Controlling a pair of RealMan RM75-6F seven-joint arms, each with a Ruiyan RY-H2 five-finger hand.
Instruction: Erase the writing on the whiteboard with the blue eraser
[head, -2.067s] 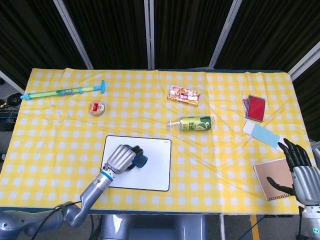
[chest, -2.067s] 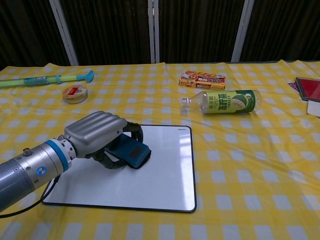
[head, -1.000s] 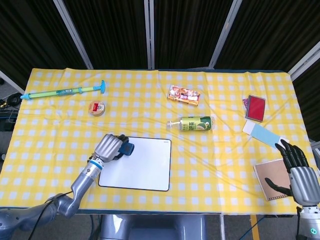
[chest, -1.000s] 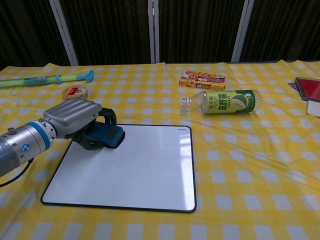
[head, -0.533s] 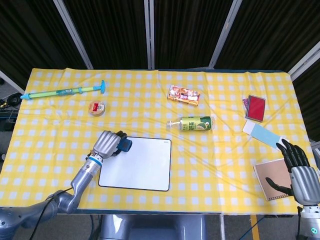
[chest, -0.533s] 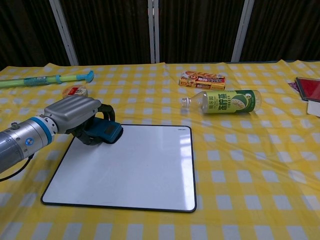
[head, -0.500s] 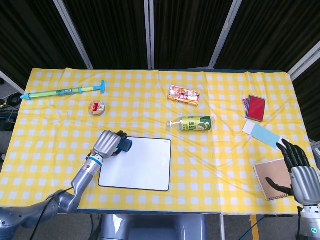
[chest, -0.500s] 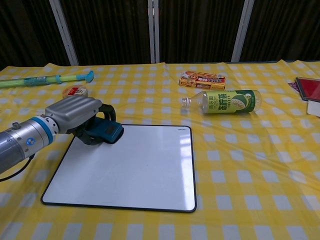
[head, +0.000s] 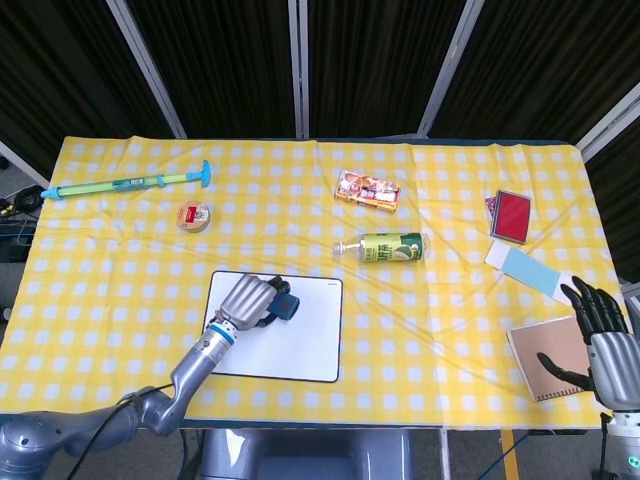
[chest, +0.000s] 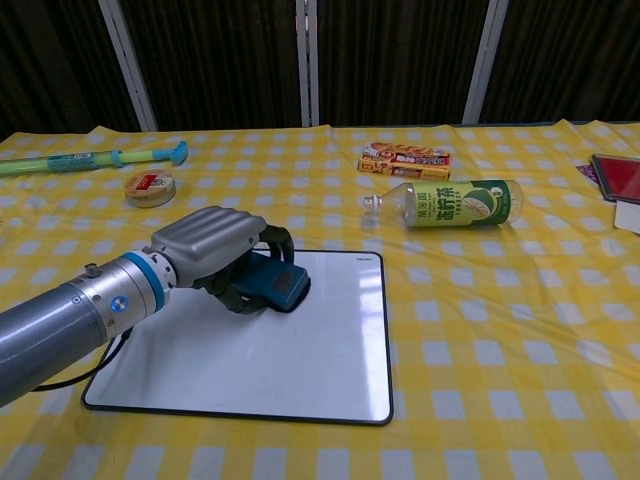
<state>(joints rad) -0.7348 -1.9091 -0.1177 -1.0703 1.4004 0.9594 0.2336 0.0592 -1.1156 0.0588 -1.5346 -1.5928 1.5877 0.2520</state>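
The whiteboard lies flat near the table's front edge, its white face showing no writing that I can make out. My left hand grips the blue eraser and presses it on the upper middle of the board. My right hand hangs at the far right edge in the head view, fingers spread, holding nothing, beside a brown notebook.
A green bottle lies on its side behind the board. Further back are a snack box, a round tin and a long green-blue stick. A red case and blue card lie right.
My left hand has slid the eraser rightward from the board's upper left corner to its upper middle. The right hand has barely moved.
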